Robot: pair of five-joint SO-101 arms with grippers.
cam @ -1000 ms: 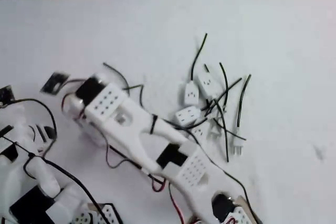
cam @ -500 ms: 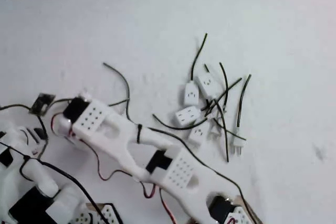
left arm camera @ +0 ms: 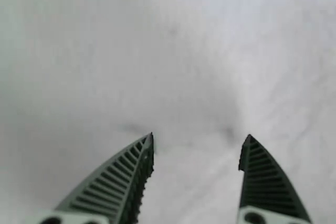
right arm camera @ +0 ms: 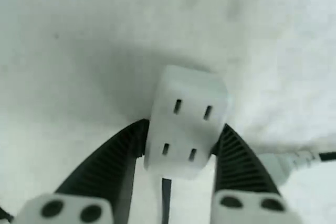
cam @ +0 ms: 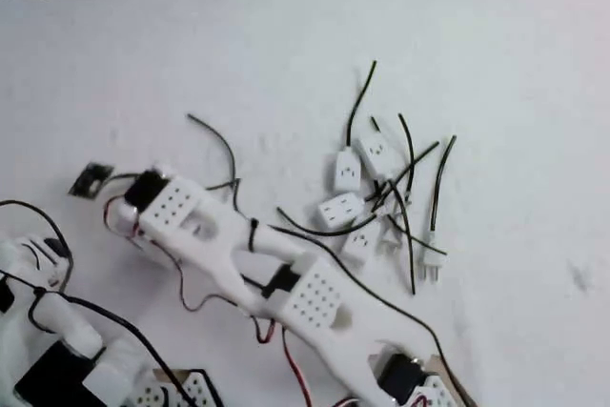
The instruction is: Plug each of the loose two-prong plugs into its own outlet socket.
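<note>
Four sockets point(cam: 341, 209) lie in a tangle of cords point(cam: 408, 169) on the table point(cam: 286, 45). One plug point(cam: 432, 270) lies loose at the tangle's right edge in the high view. I cannot tell if any plug is seated. My right gripper point(right arm camera: 184, 127) clamps a fifth socket point(right arm camera: 188, 103), well left of the tangle. My left gripper point(left arm camera: 198, 139) hangs spread wide, empty. I judge the plugging barely begun.

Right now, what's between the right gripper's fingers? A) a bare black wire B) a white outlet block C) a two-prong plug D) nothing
B: in the right wrist view the right gripper clamps both sides of a white outlet block showing two pairs of slots.
</note>
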